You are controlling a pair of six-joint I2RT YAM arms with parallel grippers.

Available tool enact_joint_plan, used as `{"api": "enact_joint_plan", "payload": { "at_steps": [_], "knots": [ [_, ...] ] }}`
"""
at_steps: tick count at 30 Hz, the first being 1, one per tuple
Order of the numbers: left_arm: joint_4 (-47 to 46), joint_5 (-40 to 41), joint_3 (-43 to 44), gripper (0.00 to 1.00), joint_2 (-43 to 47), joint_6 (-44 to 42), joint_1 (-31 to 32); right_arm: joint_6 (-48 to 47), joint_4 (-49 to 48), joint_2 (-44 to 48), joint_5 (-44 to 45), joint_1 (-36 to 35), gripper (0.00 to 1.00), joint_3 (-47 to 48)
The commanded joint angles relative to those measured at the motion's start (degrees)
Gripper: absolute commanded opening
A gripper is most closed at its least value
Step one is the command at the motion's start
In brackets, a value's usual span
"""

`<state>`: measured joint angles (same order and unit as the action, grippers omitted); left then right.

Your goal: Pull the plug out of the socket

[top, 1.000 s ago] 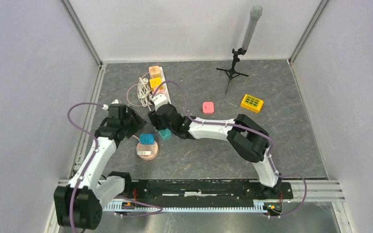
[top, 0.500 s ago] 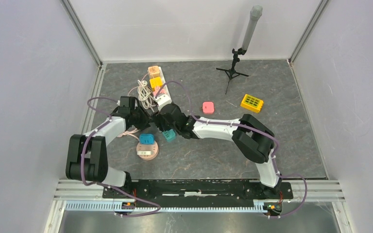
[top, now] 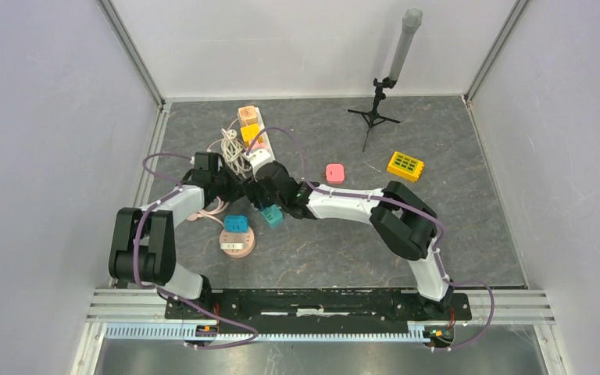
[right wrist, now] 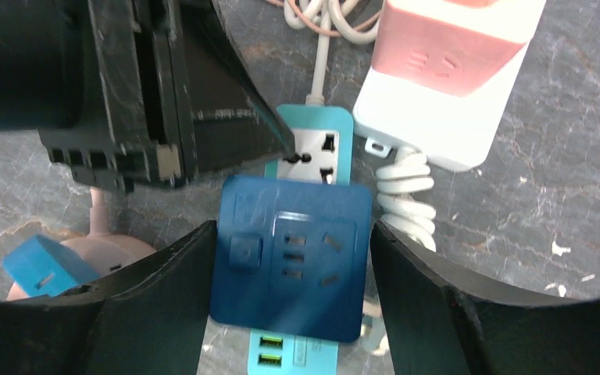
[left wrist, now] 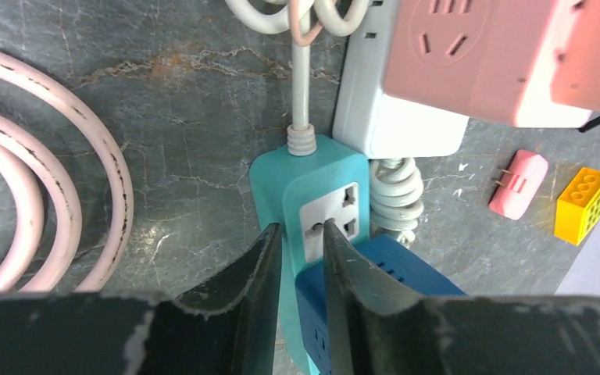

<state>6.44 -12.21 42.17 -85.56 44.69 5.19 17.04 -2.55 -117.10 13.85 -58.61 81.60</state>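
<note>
A teal power strip [top: 271, 216] lies mid-table with a dark blue plug [right wrist: 293, 258] seated on it. The plug is mostly hidden under the arms in the top view. My right gripper [right wrist: 293, 228] straddles the plug, with a finger against each of its sides. My left gripper [left wrist: 301, 234] is closing on the strip's [left wrist: 312, 168] long edge beside the white socket face, near the cable end. In the right wrist view the left gripper [right wrist: 164, 101] shows as a black block just beyond the plug. The strip's green USB ports [right wrist: 273, 351] show below the plug.
A white strip [top: 251, 139] carrying pink, yellow and orange adapters lies just behind, with coiled white cables [top: 230, 152]. A pink round socket with a blue plug [top: 237, 234] stands at the near left. A pink plug [top: 334, 172], a yellow block [top: 405, 165] and a tripod [top: 376, 109] stand to the right.
My left arm swung in from the left and is closing on the teal strip's edge. My right gripper stayed on the blue plug, and the left one shifted slightly toward the back.
</note>
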Motion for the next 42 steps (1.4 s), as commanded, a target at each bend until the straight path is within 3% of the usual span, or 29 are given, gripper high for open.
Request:
{"api": "enact_joint_plan", "payload": {
  "at_steps": [1, 6, 16, 24, 33, 36, 42],
  "knots": [
    [-1.3, -1.5, -1.8, 0.31, -2.5, 0.8, 0.1, -2.0, 2.3, -3.4, 1.5, 0.6, 0.76, 5.7],
    [-1.4, -1.7, -3.7, 0.29, -2.7, 0.9, 0.1, -1.5, 1.5, -3.7, 1.5, 0.6, 0.73, 5.3],
    [-0.1, 0.7, -4.1, 0.25, -2.9, 0.8, 0.1, 1.6, 1.4, -0.8, 0.2, 0.8, 0.0, 4.3],
    [-0.8, 1.1, -5.6, 0.23, -3.5, 0.7, 0.0, 8.4, 1.7, -1.9, -10.1, 4.4, 0.0, 5.8],
    [-1.4, 1.1, -6.1, 0.21, -3.9, 0.8, 0.1, -6.2, -0.1, -0.8, 0.9, -1.1, 0.0, 5.1],
    [-1.6, 1.2, -6.5, 0.2, -3.6, 0.7, 0.1, -5.6, -0.7, 0.1, 1.5, -1.0, 0.0, 4.4],
    [-1.9, 1.0, -6.7, 0.18, -3.5, 0.7, 0.1, 4.0, -6.8, 2.0, -11.8, 3.6, 0.0, 0.7]
  ]
}}
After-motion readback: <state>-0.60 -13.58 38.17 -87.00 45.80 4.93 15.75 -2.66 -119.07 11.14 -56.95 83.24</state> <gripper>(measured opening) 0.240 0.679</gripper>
